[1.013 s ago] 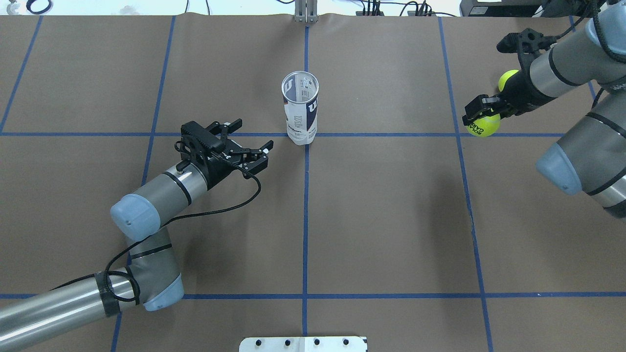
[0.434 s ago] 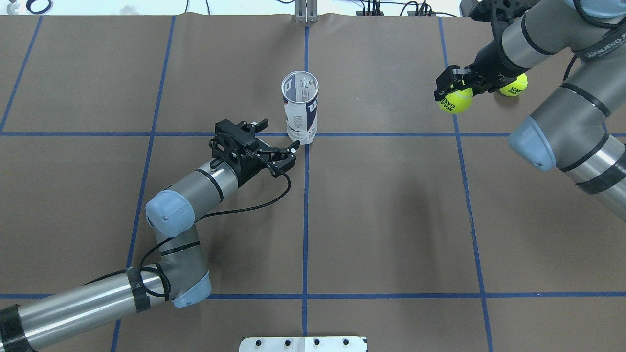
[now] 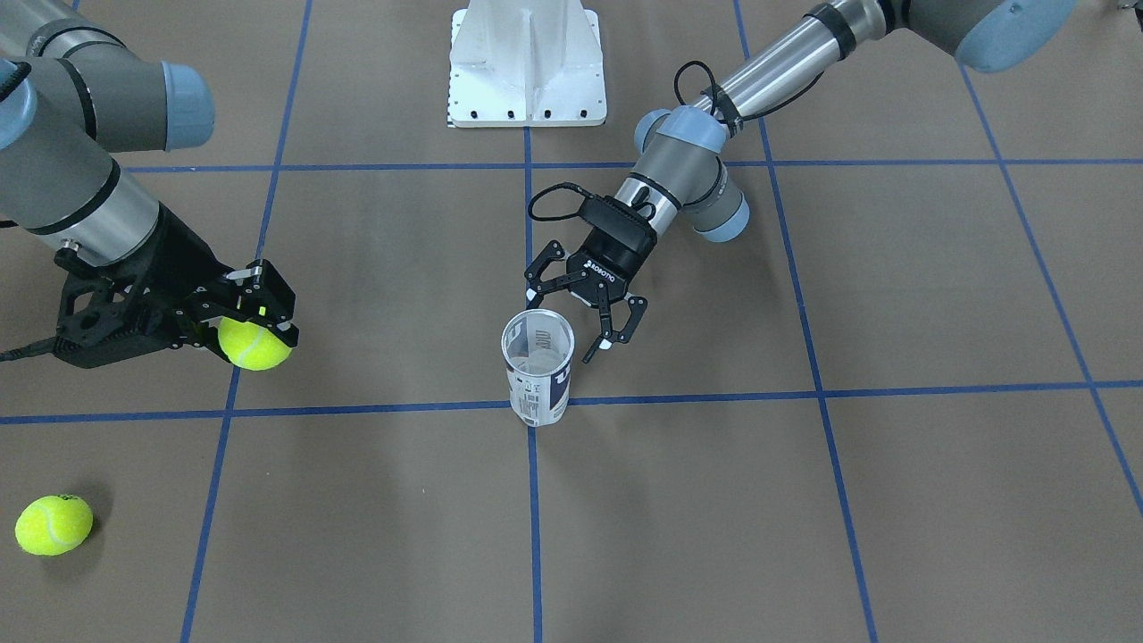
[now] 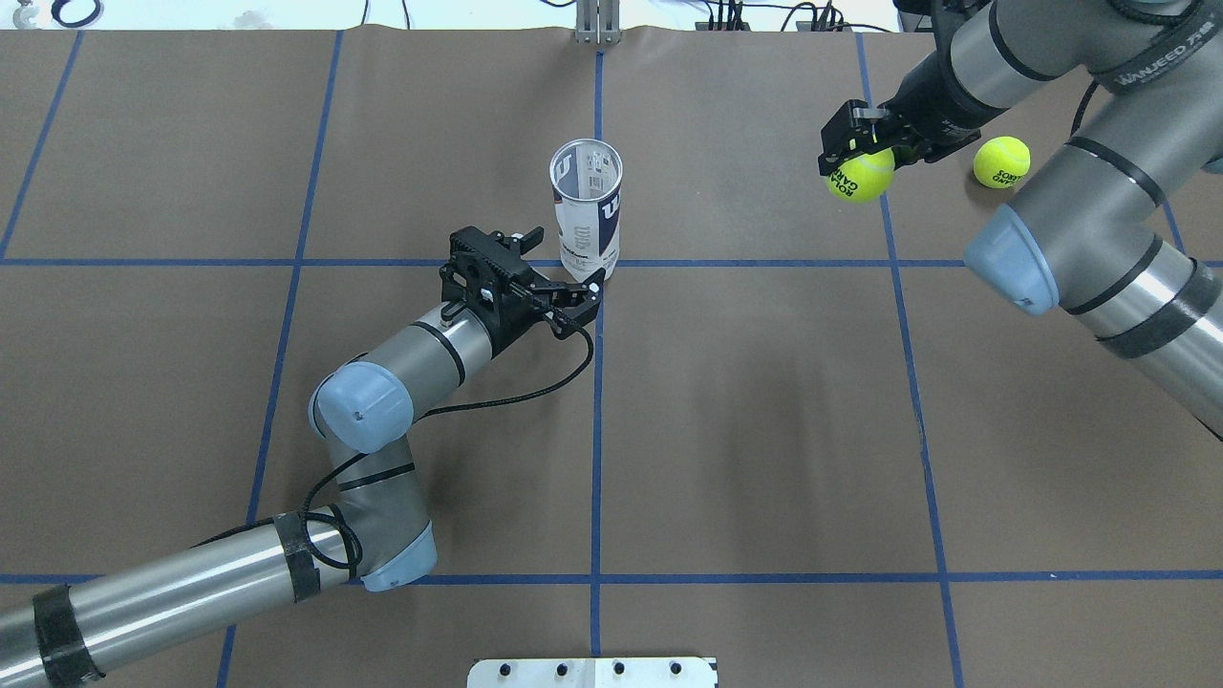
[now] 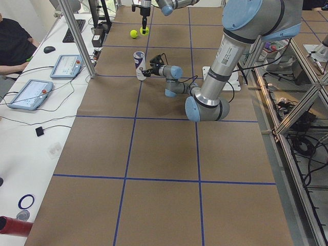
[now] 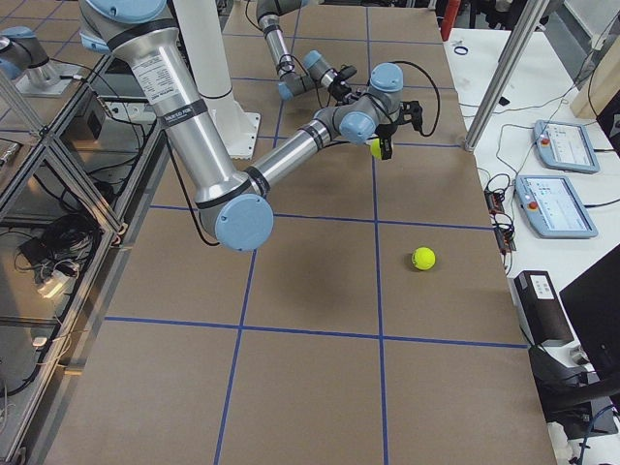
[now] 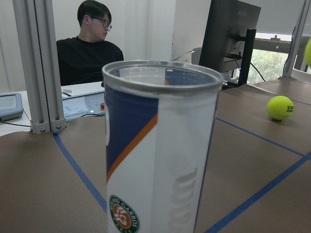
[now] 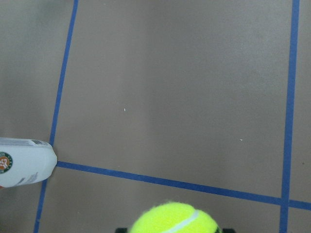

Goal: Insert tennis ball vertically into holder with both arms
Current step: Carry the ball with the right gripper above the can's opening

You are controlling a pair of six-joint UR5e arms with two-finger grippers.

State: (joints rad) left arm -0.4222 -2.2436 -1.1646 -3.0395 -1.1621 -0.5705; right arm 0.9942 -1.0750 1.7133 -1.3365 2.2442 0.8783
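Overhead exterior, holder (image 4: 586, 215) upright on the table (image 4: 764, 430), left gripper (image 4: 568, 260) spread beside its middle, right gripper (image 4: 855, 156) pinching a ball (image 4: 861, 179) well apart, spare ball (image 4: 1001, 161) near it.

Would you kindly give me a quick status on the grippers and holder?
Left gripper open beside holder, not gripping. Right gripper shut on tennis ball, far from holder. Spare ball aside.

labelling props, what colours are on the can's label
Navy and white with an orange stripe on the can, clearest in the left wrist view.
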